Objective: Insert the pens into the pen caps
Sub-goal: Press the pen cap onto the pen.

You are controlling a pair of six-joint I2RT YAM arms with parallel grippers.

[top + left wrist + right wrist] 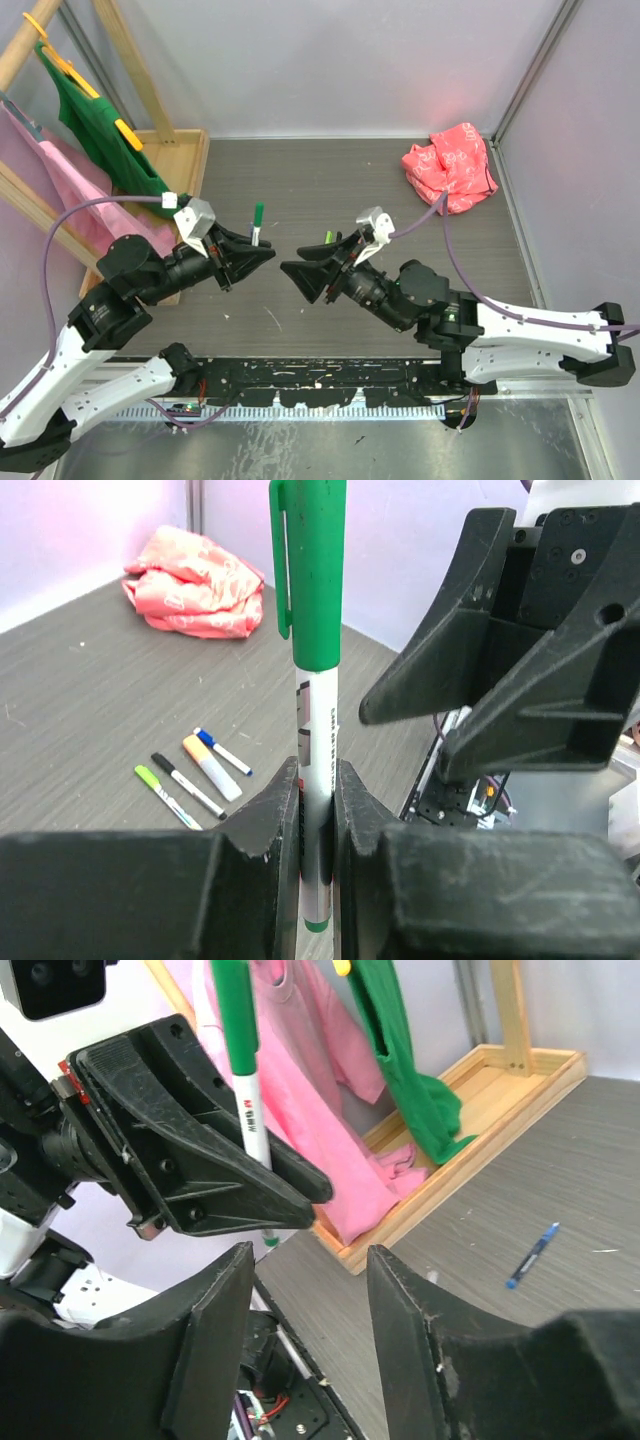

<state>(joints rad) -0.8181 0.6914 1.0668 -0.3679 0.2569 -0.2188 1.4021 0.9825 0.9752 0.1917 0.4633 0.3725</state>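
One green pen [318,710] held upright, four pens [210,767] lying together, one blue pen [531,1256] apart, one pink bag [195,585], two garments [310,1090].

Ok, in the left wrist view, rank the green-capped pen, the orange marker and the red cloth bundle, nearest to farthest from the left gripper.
1. green-capped pen: clamped upright in the left gripper.
2. orange marker: lying on the table to the left, beside a black pen.
3. red cloth bundle: far back on the table, upper left.
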